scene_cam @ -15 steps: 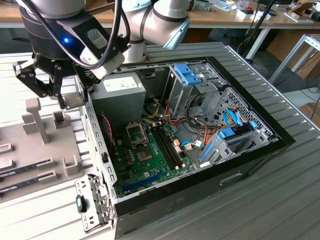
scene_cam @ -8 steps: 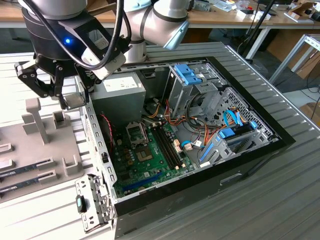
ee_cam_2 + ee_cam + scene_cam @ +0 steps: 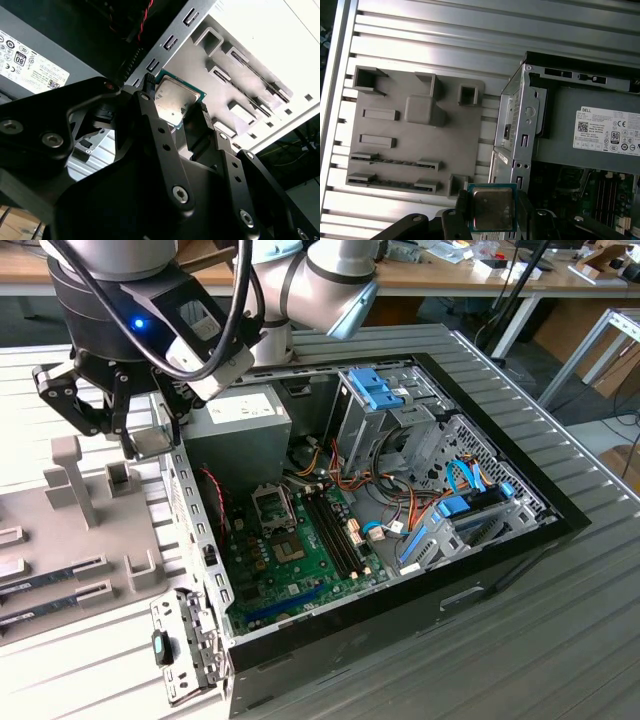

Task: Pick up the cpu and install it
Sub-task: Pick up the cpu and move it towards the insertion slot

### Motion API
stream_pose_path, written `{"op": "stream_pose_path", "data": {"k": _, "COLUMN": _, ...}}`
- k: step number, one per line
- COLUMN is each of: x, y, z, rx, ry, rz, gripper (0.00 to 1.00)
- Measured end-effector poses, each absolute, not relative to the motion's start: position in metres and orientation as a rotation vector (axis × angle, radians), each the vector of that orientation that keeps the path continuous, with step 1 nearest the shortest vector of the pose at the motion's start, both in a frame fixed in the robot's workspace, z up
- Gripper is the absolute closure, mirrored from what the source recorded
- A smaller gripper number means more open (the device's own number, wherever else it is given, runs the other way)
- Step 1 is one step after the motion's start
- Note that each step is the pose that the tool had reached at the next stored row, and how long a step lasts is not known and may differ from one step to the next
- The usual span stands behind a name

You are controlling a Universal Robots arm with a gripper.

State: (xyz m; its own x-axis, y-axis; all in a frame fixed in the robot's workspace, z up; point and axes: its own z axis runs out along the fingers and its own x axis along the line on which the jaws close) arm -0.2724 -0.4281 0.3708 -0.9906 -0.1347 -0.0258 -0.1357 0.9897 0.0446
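The cpu (image 3: 152,439) is a small silvery square with a thin green rim. My gripper (image 3: 152,432) is shut on it, one finger on each of two opposite edges. It hangs above the case's side wall (image 3: 195,530), between the grey fixture plate and the power supply. Both wrist views show the cpu (image 3: 175,99) (image 3: 492,208) clamped between the black fingers (image 3: 146,95) (image 3: 462,202), metal lid towards the cameras. On the green motherboard (image 3: 300,570) inside the case, the square socket (image 3: 272,505) lies open, lower down and towards the exterior view's right of the gripper.
A grey power supply (image 3: 240,425) (image 3: 600,130) stands just inside the case wall beside the gripper. The grey fixture plate (image 3: 90,530) (image 3: 415,135) with raised holders lies outside the case. Cables, drive cages (image 3: 385,405) and black memory slots (image 3: 330,530) crowd the case interior.
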Motion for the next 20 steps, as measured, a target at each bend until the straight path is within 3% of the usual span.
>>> {"op": "stream_pose_path", "data": {"k": 20, "x": -0.2672, "y": -0.4289, "z": 0.3687, "rx": -0.211, "ry": 3.111, "rz": 0.072, "gripper": 0.53}}
